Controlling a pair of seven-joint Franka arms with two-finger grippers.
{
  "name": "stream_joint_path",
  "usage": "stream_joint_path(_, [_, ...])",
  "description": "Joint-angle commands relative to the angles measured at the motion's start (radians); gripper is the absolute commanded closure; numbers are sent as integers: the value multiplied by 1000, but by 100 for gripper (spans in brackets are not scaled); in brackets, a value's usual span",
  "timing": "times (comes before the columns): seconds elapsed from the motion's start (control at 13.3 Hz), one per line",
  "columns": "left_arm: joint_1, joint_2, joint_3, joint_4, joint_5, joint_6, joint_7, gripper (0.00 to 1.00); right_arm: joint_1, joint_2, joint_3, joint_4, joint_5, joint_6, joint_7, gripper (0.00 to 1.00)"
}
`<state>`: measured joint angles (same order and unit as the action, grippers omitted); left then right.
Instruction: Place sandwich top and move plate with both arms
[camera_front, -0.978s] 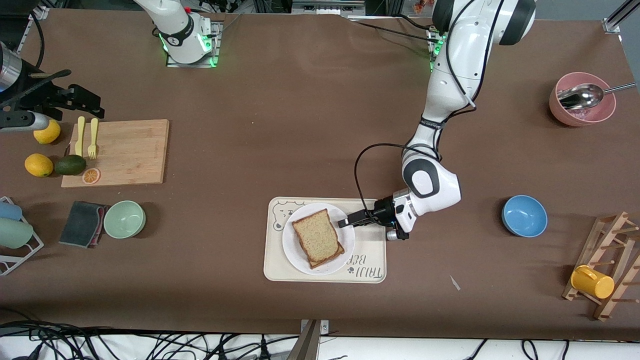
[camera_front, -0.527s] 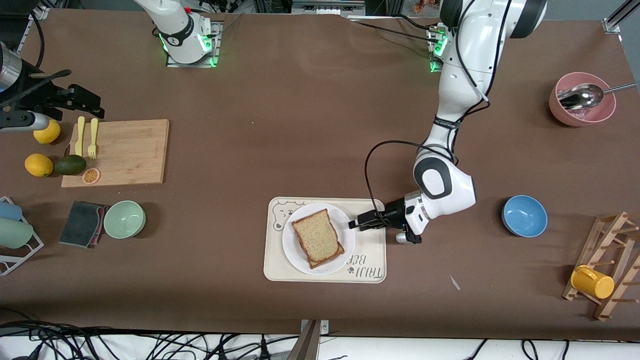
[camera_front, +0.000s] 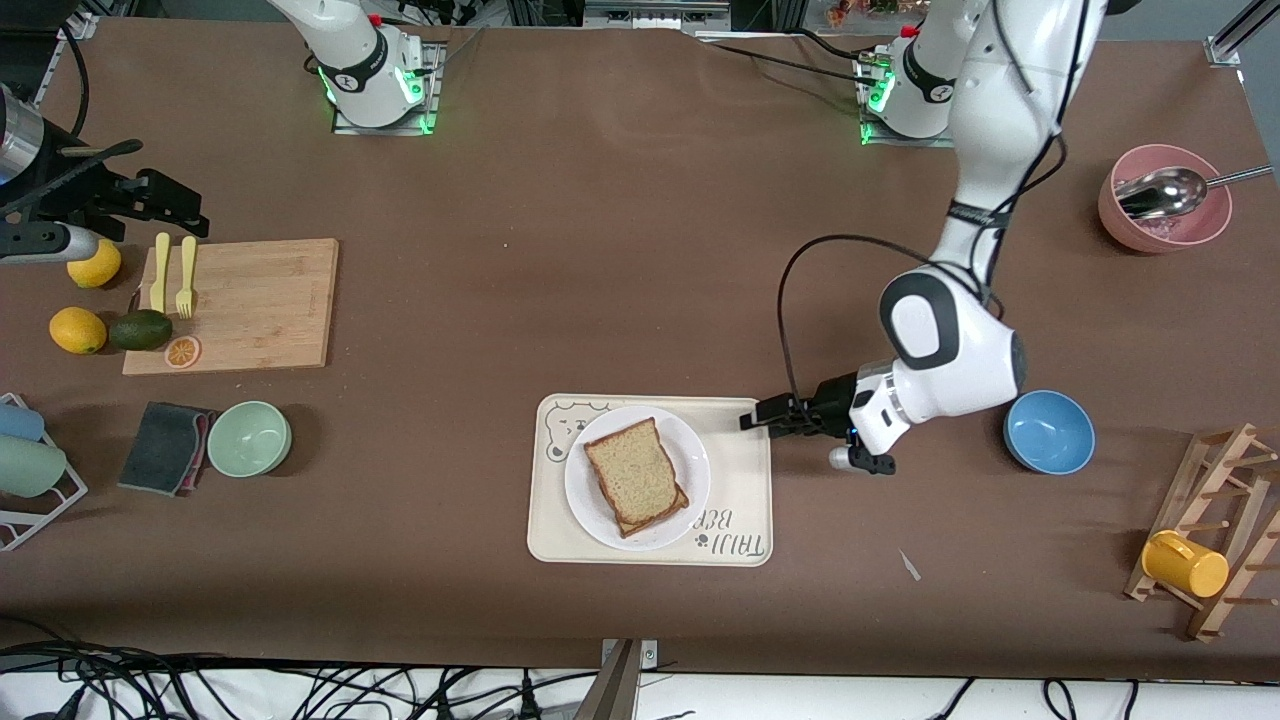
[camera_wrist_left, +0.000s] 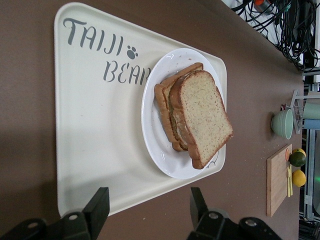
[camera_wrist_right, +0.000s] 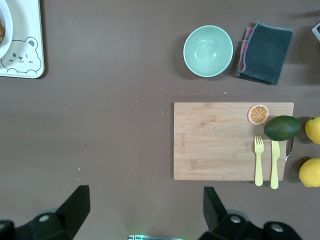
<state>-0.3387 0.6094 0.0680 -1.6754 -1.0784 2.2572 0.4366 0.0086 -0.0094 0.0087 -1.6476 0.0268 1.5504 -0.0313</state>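
Note:
The sandwich top (camera_front: 632, 472), a speckled tan slice with a brown crust, lies on another slice on the white plate (camera_front: 692, 452). The plate rests on the cream bear tray (camera_front: 745, 495). My left gripper (camera_front: 752, 417) hovers open and empty over the tray's edge toward the left arm's end. In the left wrist view the left gripper (camera_wrist_left: 147, 207) frames that tray (camera_wrist_left: 95, 130) edge, with the plate (camera_wrist_left: 152, 130) and sandwich top (camera_wrist_left: 202, 112) past it. My right gripper (camera_wrist_right: 145, 210) waits high, open and empty, over bare table near the cutting board (camera_wrist_right: 220, 142).
A blue bowl (camera_front: 1048, 430) sits close to the left arm's wrist. A pink bowl with a spoon (camera_front: 1165, 200) and a wooden rack with a yellow cup (camera_front: 1185, 563) stand at that end. The cutting board (camera_front: 235, 305), green bowl (camera_front: 249, 438), cloth (camera_front: 165, 447) and fruit lie at the right arm's end.
The left gripper has drawn back from the plate's rim toward the left arm's end, staying open. The sandwich and plate have not moved. The right arm is still.

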Motion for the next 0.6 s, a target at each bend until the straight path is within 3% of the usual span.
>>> stream_joint_path(0.0, [78,-135,-75,-115,186,-8,-83,27,-10,-7,8,-6,-10,7,2,0])
stream_joint_path(0.23, [154,-224,-140,-159,389,-66,-185,26,-10,-7,8,-6,-8,7,2,0])
stream_joint_path(0.53, [198,-356,-149,-170,647,-267,-353,25,-10,-7,8,-6,-8,7,2,0])
